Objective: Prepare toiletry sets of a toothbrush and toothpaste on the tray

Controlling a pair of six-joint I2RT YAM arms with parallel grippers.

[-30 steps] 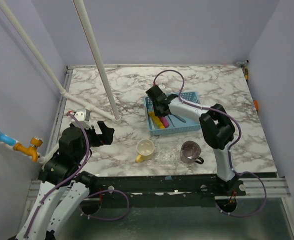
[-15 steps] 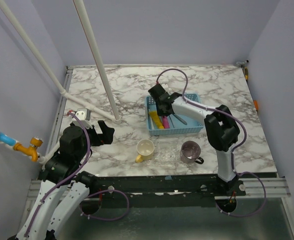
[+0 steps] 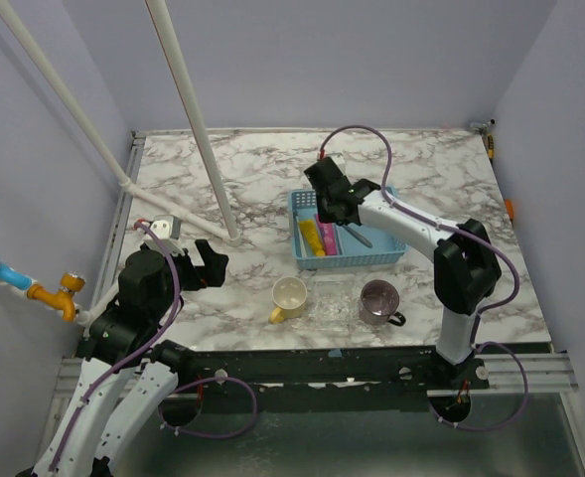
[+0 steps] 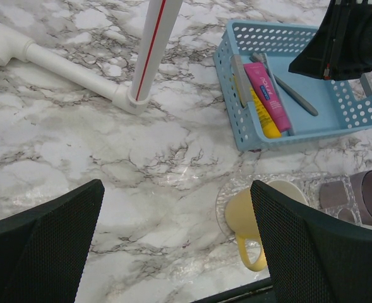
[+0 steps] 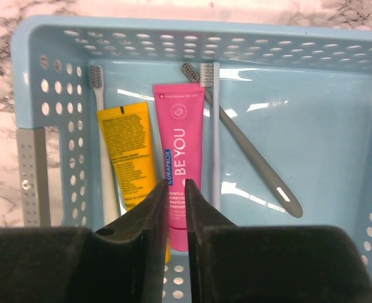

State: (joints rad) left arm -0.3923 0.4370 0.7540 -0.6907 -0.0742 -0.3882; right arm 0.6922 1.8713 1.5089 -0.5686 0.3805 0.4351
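Marble table (image 3: 421, 169); blue tray (image 5: 204, 28) at centre. Inside, by left wall: yellow tube (image 5: 127, 158) and pink tube (image 5: 178, 164) side by side. Pale blue brush (image 5: 215, 139) beside pink tube. Grey brush (image 5: 255, 164) slanted. Right gripper (image 5: 177, 184) above pink tube, jaws nearly together, empty. Left gripper (image 4: 173, 252) near left edge, wide open, empty.

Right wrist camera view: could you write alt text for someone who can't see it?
Looking down into a pale blue perforated tray holding a pink tube beside a yellow tube, with a white brush, a pale blue brush and a dark grey brush lying slanted. Two black fingers, nearly closed and empty, hover at the bottom edge above the tubes.
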